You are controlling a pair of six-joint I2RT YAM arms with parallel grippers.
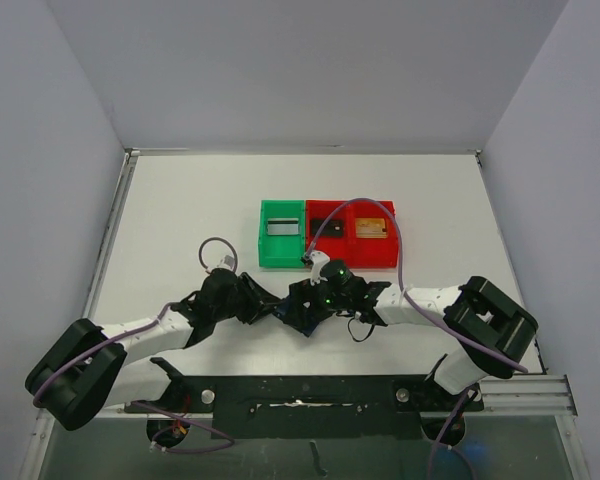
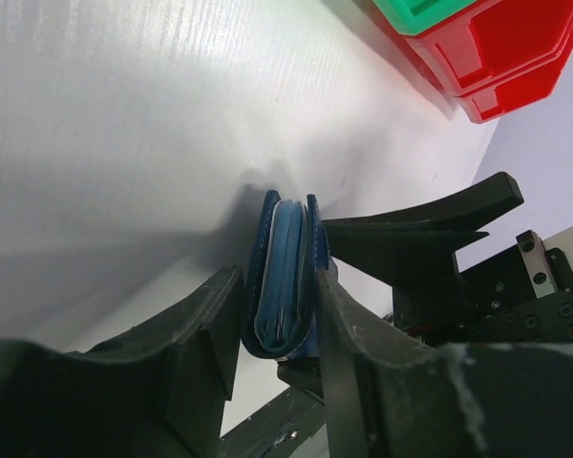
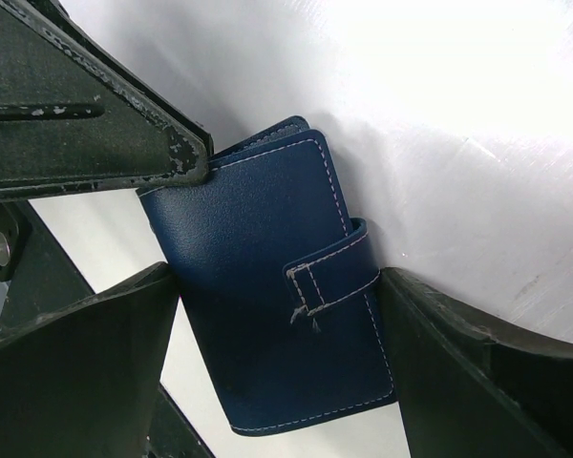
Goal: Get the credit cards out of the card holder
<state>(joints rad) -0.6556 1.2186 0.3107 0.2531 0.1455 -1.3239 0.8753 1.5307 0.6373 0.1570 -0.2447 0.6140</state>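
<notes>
Near the bins (image 1: pixel 365 256) — left gripper (image 2: pixel 276 286) pinches the folded card holder (image 2: pixel 286 234); right gripper (image 3: pixel 277 279) straddles it, grip unclear. Best: steady clamp, gentle strap (image 3: pixel 329 272) pull.

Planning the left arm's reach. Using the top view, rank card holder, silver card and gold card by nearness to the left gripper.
1. card holder, in the left gripper
2. silver card, in green bin
3. gold card, rightmost red bin
</notes>
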